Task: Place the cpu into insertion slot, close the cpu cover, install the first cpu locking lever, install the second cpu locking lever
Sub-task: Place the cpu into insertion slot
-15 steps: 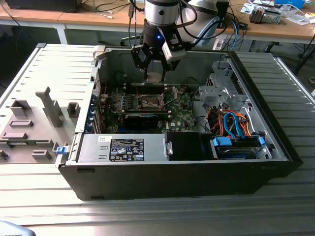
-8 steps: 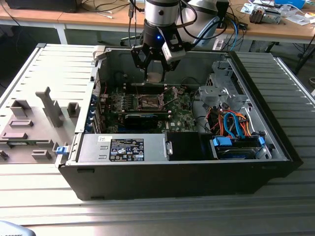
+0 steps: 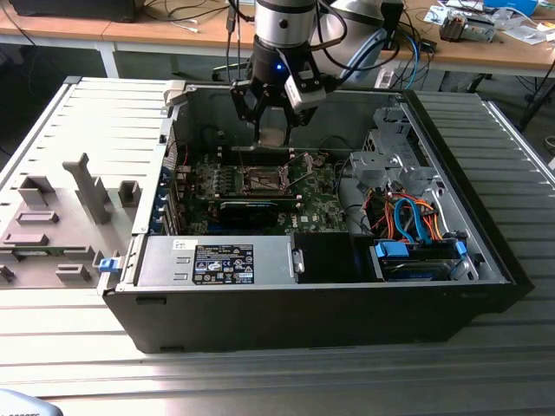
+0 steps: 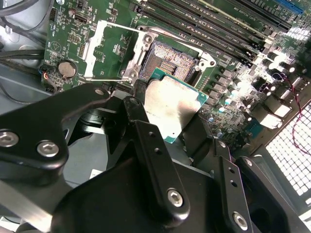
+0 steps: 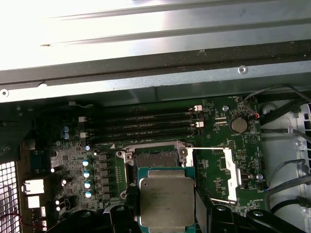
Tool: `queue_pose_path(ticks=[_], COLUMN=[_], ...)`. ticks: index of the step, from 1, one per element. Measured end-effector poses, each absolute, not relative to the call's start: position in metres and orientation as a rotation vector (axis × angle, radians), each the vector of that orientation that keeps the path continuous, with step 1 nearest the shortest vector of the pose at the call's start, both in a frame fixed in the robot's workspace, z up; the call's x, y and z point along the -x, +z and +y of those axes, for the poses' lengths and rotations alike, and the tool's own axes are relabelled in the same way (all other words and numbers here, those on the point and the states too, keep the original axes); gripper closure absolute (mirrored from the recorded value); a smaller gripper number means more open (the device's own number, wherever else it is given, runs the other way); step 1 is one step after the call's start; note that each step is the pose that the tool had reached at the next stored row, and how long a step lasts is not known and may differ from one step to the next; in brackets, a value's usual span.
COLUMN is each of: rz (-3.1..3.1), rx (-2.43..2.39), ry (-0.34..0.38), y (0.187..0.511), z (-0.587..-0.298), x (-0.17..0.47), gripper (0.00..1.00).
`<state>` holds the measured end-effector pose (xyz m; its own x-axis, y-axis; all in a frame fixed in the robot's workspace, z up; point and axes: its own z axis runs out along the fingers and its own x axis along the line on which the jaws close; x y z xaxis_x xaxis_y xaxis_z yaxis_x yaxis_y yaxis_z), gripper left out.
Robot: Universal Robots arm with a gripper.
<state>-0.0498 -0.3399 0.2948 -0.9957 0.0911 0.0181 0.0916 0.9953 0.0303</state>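
A grey metal table (image 3: 260, 381) holds a big black computer case (image 3: 312, 322) that lies on its side with the top open. The robot arm (image 3: 284, 26) comes down from above and points straight down into the case, near the back wall. At the bottom of the case lies the green board (image 3: 323, 204).

The claw (image 3: 272, 132) hangs over the middle of the board. Its black fingers (image 4: 146, 131) are closed on two opposite edges of the cpu.

The cpu cover (image 5: 233, 175) is flipped open. It stands tilted up over the board, just beside the insertion slot (image 5: 155, 159). The slot is bare, and its dark middle shows.

The cpu (image 5: 166, 199) is up in the air, held flat with its shiny grey top facing up. In the first wrist view it sits over one side of the slot. It is close to the slot but not in it yet.

I think the cpu is very light, stiff and thin. It will not bend, but it is easy to hurt. The smooth metal top looks slippery, so the edges are the best place to hold it, as the claw does now. The hold should be gentle. The under side should not be touched or bumped, and neither should the tiny parts inside the slot.
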Motion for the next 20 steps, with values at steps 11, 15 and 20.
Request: queue_pose_path(ticks=[11,15,20], rz=[-3.119,-3.119,-3.119], rx=[0.198,0.199,0.202], ry=[-0.049,-0.049,-0.049], y=[0.283,0.283,0.283], z=[-0.340,-0.340,-0.340], x=[0.050,0.050,0.050], gripper=[0.45,0.45,0.45])
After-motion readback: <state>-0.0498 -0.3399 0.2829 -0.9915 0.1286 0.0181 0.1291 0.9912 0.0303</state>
